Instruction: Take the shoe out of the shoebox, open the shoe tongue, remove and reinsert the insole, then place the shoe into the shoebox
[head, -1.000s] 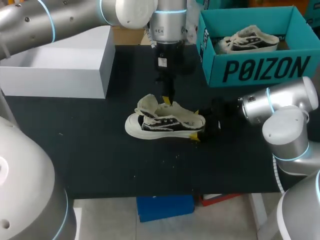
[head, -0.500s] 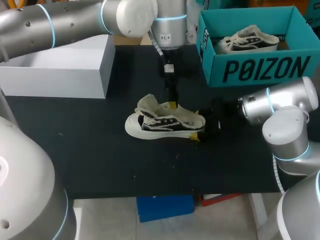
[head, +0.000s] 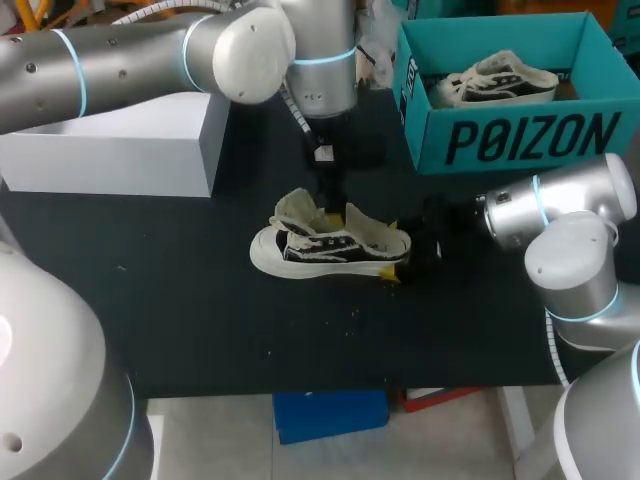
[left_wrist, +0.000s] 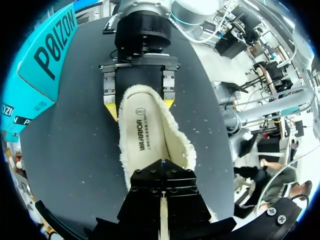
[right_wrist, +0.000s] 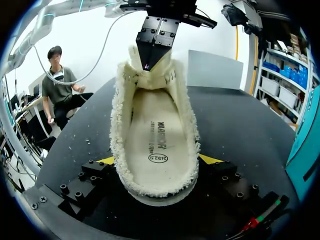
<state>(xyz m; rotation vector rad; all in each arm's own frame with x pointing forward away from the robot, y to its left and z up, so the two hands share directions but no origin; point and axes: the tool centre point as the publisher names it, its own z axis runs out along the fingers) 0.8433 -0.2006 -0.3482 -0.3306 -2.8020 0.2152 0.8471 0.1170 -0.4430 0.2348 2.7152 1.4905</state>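
Shoe (head: 330, 248) clamped in right tool (right_wrist: 158, 160), left tool (left_wrist: 162, 172) closed at tongue (right_wrist: 150, 75)

Silver arms (head: 120, 60), black yellow-tipped right claw (left_wrist: 140, 105)

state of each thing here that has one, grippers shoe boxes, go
black-and-cream canvas shoe: upright on the black table, cream insole lying inside
cream shoe tongue: lifted upright
left gripper: shut on the tongue
right gripper: shut on the shoe's heel
teal cardboard shoebox: open, second shoe inside
white box: cannot tell if open
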